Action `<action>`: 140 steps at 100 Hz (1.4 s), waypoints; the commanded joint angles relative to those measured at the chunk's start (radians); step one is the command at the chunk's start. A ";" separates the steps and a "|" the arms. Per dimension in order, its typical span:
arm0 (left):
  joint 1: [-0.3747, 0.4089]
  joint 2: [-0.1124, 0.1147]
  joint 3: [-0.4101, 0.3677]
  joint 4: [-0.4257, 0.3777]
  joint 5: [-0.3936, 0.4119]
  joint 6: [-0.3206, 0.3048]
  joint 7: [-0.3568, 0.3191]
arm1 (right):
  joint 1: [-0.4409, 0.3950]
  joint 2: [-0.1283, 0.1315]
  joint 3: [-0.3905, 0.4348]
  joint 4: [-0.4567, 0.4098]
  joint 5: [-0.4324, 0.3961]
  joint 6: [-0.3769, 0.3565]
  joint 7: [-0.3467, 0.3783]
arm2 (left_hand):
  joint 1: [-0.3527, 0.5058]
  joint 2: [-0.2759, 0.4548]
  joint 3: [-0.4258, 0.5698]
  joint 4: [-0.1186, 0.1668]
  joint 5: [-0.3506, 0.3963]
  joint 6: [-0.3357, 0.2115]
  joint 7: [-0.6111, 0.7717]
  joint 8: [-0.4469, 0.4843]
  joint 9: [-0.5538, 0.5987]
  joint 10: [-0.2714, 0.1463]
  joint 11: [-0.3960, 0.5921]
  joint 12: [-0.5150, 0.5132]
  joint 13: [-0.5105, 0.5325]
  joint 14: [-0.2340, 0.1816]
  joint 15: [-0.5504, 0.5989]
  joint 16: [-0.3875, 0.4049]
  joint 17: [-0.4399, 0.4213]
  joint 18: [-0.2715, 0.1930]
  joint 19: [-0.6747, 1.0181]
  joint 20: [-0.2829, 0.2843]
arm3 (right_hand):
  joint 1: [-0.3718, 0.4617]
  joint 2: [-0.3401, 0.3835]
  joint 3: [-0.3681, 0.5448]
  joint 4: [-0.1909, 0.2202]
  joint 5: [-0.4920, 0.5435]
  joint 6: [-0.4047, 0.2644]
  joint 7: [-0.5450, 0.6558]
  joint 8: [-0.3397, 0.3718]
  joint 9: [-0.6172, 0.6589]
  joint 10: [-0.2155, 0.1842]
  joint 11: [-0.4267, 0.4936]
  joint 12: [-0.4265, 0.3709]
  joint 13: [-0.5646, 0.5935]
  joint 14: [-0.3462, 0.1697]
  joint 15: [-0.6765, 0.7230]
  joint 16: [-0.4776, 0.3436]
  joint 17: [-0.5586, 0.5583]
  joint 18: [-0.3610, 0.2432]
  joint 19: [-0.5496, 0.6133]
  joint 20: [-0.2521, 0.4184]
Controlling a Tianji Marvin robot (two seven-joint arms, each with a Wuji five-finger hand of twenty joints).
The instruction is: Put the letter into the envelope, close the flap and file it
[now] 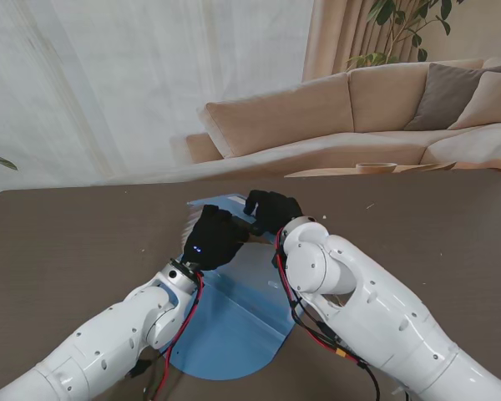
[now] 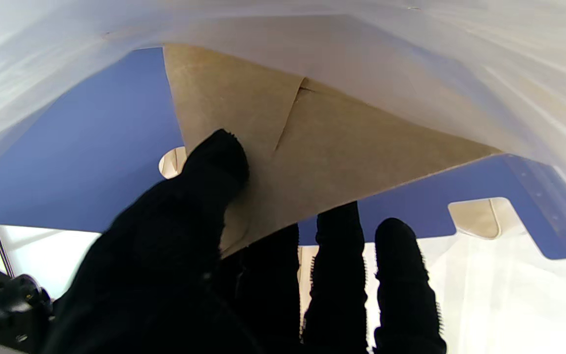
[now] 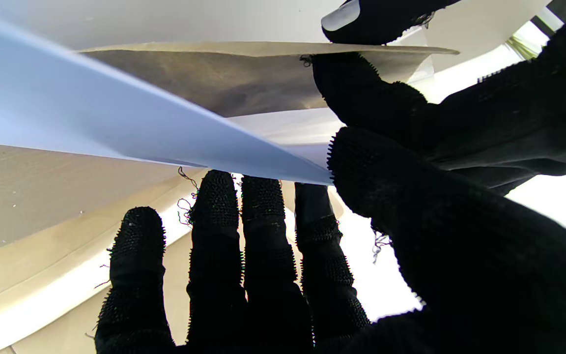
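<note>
Two black-gloved hands work at a blue file folder (image 1: 234, 326) on the table: the left hand (image 2: 175, 255) pinches a kraft envelope (image 2: 322, 162) by its corner inside the folder, while the right hand (image 3: 410, 206) grips the folder's cover (image 3: 116, 123). Light and floppy, the envelope looks best held at its edge.

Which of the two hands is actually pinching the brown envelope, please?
The left hand is: its thumb presses the brown envelope against its fingers. The right hand instead holds the blue folder's cover.
</note>
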 commanded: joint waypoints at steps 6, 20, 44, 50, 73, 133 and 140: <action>0.004 -0.011 0.000 -0.015 -0.003 0.003 -0.039 | -0.001 -0.004 0.000 -0.015 0.004 -0.007 0.018 | 0.010 -0.004 0.034 -0.006 -0.014 0.004 0.044 0.006 -0.046 0.000 0.013 -0.002 -0.036 -0.025 -0.012 0.002 -0.031 -0.006 0.013 0.002 | 0.138 0.066 0.080 0.031 0.009 0.004 0.017 0.013 0.184 -0.204 0.264 0.152 0.017 0.019 0.024 0.021 -0.004 0.016 0.026 0.020; 0.037 0.007 -0.039 -0.064 0.011 -0.012 -0.111 | -0.006 -0.001 0.006 -0.019 -0.001 -0.002 0.024 | -0.101 -0.050 0.060 -0.013 -0.142 0.031 -0.104 0.065 -0.280 -0.015 0.129 -0.137 -0.122 -0.057 -0.075 -0.008 -0.077 -0.025 -0.053 -0.004 | 0.139 0.065 0.080 0.031 0.011 0.005 0.018 0.015 0.183 -0.203 0.264 0.152 0.017 0.020 0.023 0.021 -0.004 0.016 0.025 0.021; 0.104 0.043 -0.135 -0.145 0.067 -0.065 -0.186 | -0.009 0.001 0.012 -0.023 -0.001 0.002 0.029 | -0.271 -0.034 0.198 0.038 -0.232 0.067 -0.242 0.074 -0.410 -0.042 0.134 -0.275 -0.196 -0.072 -0.136 -0.014 -0.113 -0.036 -0.117 -0.003 | 0.141 0.065 0.079 0.031 0.012 0.005 0.017 0.017 0.183 -0.202 0.265 0.152 0.017 0.021 0.024 0.022 -0.004 0.016 0.025 0.021; 0.117 0.050 -0.156 -0.158 0.088 -0.076 -0.188 | -0.009 0.001 0.013 -0.024 -0.002 0.002 0.030 | -0.269 -0.034 0.200 0.039 -0.232 0.062 -0.247 0.072 -0.412 -0.046 0.130 -0.277 -0.199 -0.074 -0.142 -0.016 -0.115 -0.039 -0.124 -0.004 | 0.141 0.065 0.079 0.031 0.015 0.004 0.019 0.018 0.184 -0.202 0.265 0.152 0.017 0.021 0.024 0.022 -0.004 0.016 0.026 0.022; 0.125 0.063 -0.168 -0.165 0.132 -0.054 -0.181 | -0.009 0.001 0.014 -0.028 -0.002 0.000 0.031 | -0.069 -0.071 0.047 -0.014 -0.093 -0.009 -0.131 0.082 -0.354 -0.033 0.141 -0.255 -0.166 -0.063 -0.135 -0.006 -0.100 -0.029 -0.134 0.013 | 0.142 0.065 0.079 0.032 0.018 0.002 0.021 0.020 0.185 -0.201 0.265 0.152 0.019 0.021 0.025 0.023 -0.003 0.015 0.026 0.022; 0.022 0.001 0.007 -0.052 0.016 0.075 -0.122 | -0.014 -0.001 0.016 -0.026 0.009 -0.006 0.025 | -0.012 -0.050 0.047 -0.012 0.055 0.038 0.078 0.033 -0.119 0.006 0.041 0.032 -0.091 -0.038 -0.015 0.040 -0.065 -0.014 -0.069 0.026 | 0.142 0.064 0.080 0.031 0.020 0.002 0.025 0.027 0.186 -0.200 0.266 0.154 0.023 0.022 0.031 0.027 0.001 0.015 0.028 0.024; 0.016 -0.003 0.018 -0.045 0.009 0.084 -0.125 | -0.015 0.000 0.017 -0.027 0.008 -0.006 0.027 | -0.015 -0.047 0.047 -0.012 0.048 0.038 0.078 0.032 -0.128 0.004 0.039 0.030 -0.097 -0.038 -0.017 0.039 -0.066 -0.015 -0.067 0.025 | 0.141 0.064 0.080 0.031 0.020 0.002 0.026 0.027 0.185 -0.201 0.265 0.153 0.023 0.023 0.031 0.027 0.001 0.016 0.028 0.024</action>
